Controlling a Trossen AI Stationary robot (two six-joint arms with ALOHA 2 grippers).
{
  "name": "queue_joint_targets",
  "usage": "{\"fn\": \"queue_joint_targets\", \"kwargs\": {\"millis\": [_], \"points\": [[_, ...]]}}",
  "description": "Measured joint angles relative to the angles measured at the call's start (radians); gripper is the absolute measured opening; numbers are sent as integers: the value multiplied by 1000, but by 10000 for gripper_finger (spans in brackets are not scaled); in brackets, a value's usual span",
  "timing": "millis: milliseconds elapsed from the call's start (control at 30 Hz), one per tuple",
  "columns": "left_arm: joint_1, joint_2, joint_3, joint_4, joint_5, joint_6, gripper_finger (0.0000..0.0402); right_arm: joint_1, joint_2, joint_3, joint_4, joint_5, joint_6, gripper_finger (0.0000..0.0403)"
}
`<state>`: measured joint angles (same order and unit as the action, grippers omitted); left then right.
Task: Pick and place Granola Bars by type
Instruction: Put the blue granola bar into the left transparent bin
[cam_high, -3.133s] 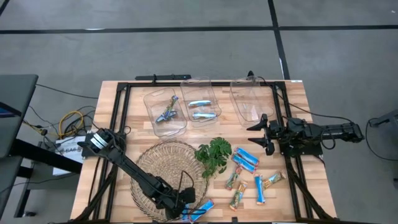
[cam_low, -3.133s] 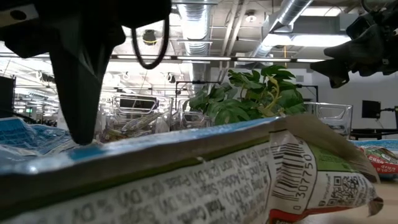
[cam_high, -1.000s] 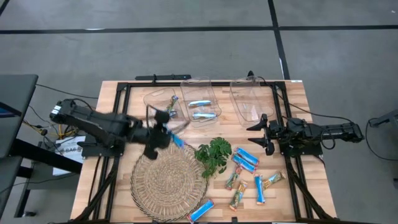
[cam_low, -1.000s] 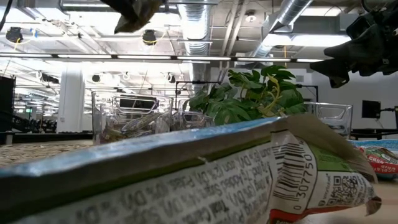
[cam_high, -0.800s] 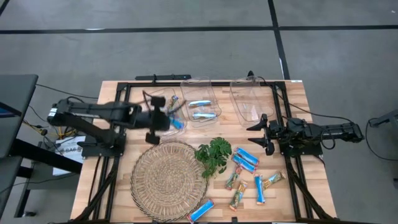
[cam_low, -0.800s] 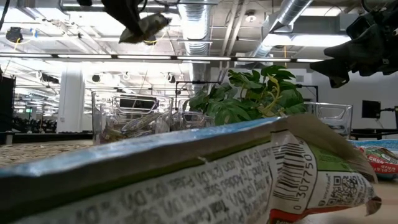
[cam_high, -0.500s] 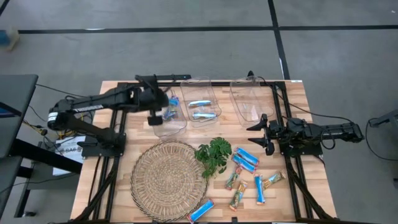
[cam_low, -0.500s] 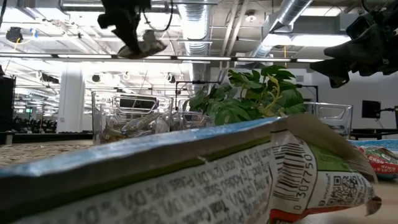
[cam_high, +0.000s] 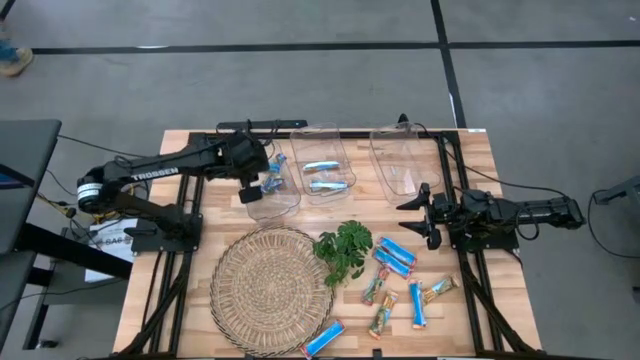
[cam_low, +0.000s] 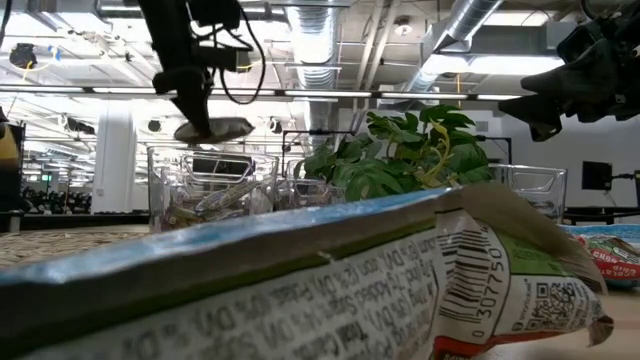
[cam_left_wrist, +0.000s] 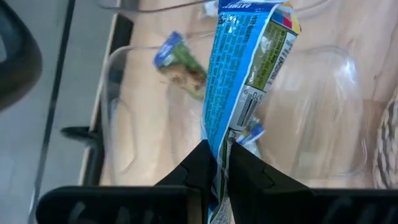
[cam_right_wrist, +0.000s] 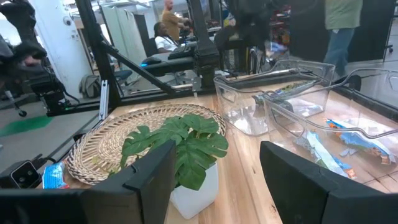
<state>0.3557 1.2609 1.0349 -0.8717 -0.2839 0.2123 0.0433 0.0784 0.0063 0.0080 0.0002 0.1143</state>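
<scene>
L tool (cam_left_wrist: 216, 163), gripping blue bar (cam_left_wrist: 239, 74), now moved from basket (cam_high: 270, 290) to over left bin (cam_high: 266, 183)—drop next; R tool (cam_right_wrist: 214, 163) open, idle.

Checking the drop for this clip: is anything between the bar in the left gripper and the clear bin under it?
Nothing visible. The left gripper holds the blue bar above the open-topped left bin, which already holds a bar. The right gripper waits open at the table's right side.

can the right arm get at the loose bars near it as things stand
Probably yes. The right tool is open and empty, hovering just beyond the loose bars, with bare table between. The plant sits to one side, and the left tool, holding a bar, is over the far bin.
</scene>
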Motion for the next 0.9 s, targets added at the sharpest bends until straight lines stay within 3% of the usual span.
{"fn": "queue_joint_targets", "kwargs": {"millis": [333,633,900], "points": [[0,0,-156,137,26,-12,30,0,0,0,0,0,0,225],[-1,0,-205,245,78,-40,32,0,0,0,0,0,0,225],[-2,0,-205,259,78,-83,97,0,0,0,0,0,0,225]]}}
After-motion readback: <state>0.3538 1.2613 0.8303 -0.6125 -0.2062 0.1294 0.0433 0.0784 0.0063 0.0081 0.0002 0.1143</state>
